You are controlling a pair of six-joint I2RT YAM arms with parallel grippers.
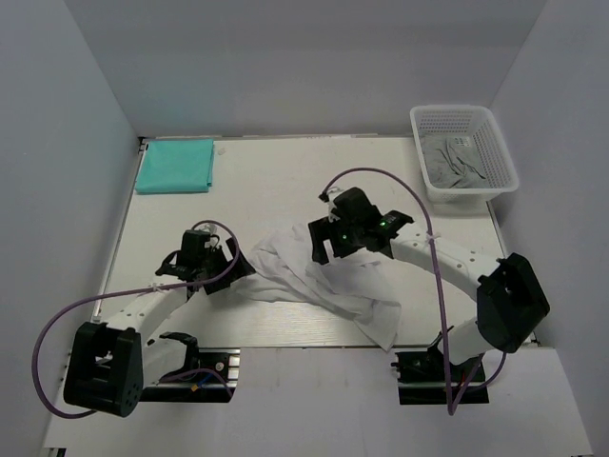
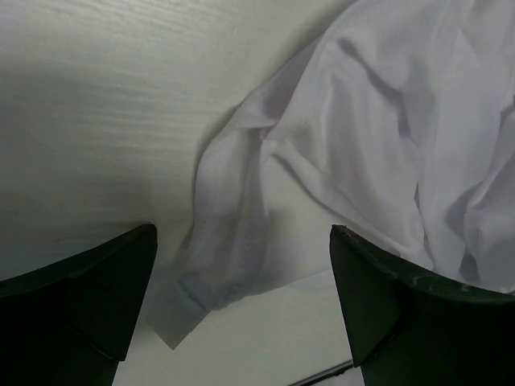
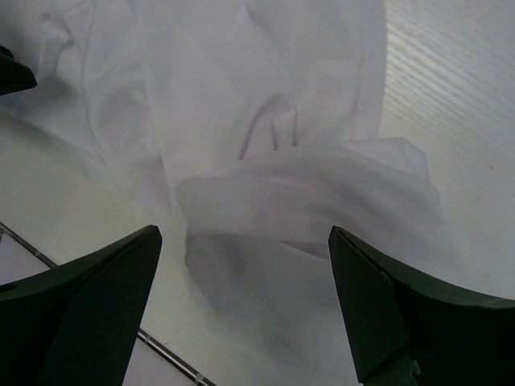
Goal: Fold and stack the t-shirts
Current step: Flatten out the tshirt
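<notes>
White t-shirt (image 1: 324, 286): crumpled heap mid-table (image 1: 266, 181), one end trailing toward the near edge on the right side. Teal t-shirt (image 1: 175, 165): folded flat at far-left corner, well apart.

Left gripper (image 2: 243, 233): jaws wide, nothing held, poised over a sleeve end (image 2: 213, 265). Right gripper (image 3: 245, 233): jaws wide, nothing held, over a bunched fold.

Risks, as judged:
- Pinching several layers at once in the bunch; no clean spread after.
- Mismatched grab points between the two hands; twisted cloth.
- Dragging the trailing end off the near edge.

Per view:
- Top only: both shirts, heap outline, mesh basket (image 1: 466, 119) holding grey cloth (image 1: 457, 162).
- Left wrist only: hemmed sleeve end flat on bare table.
- Right wrist only: stacked folds beneath the jaws, table seam (image 3: 165, 351).
</notes>
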